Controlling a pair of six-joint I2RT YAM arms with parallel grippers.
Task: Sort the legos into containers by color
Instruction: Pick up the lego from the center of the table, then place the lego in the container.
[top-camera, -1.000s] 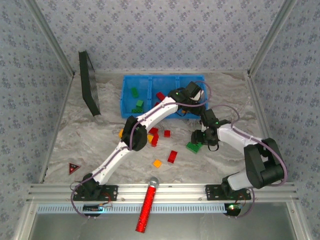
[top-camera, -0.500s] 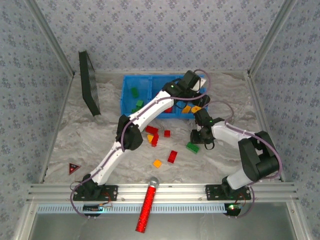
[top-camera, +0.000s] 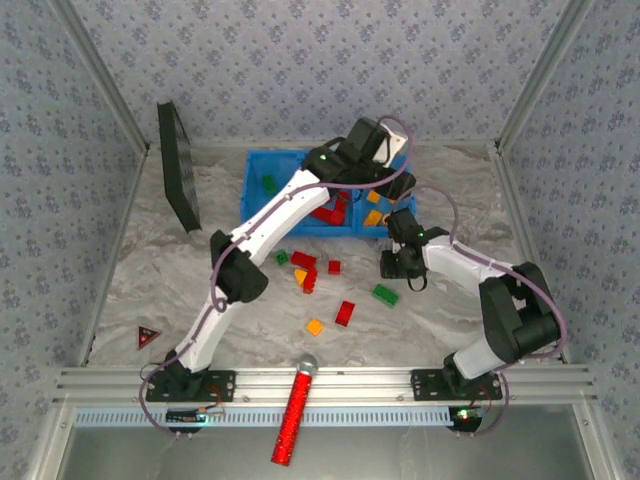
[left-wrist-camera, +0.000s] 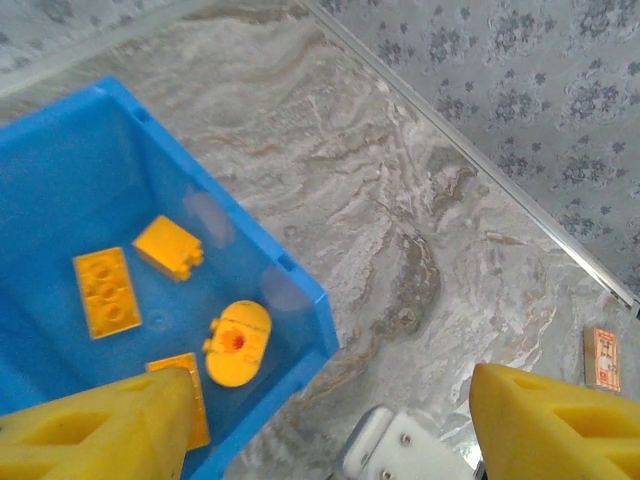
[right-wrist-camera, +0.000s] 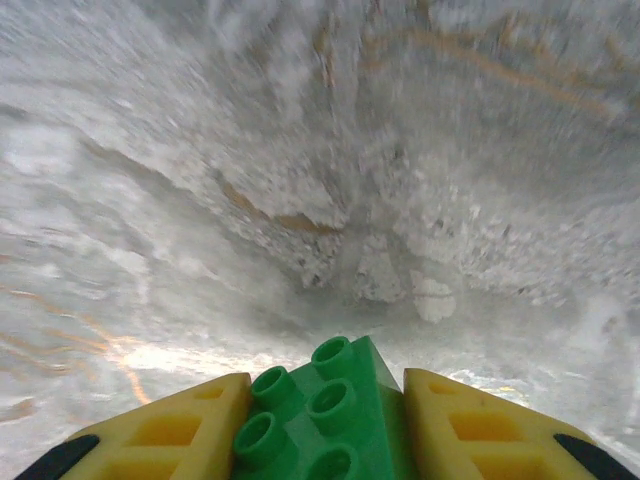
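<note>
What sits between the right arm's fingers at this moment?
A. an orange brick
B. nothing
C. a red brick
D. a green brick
D: the right wrist view shows a green studded brick sitting between the two yellow fingers.

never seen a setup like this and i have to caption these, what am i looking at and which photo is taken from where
These are two robot arms bolted to the near edge of a table, sorting toy bricks by colour. The wide picture looks down from above and behind them. The other two come from a small camera on each wrist, so the yellow wedges there are that arm's own fingers. The left gripper is open and empty at the end compartment of the blue tray, where yellow bricks lie. The right gripper pinches a green brick. More lie loose on the table, such as a red brick and an orange brick.
</note>
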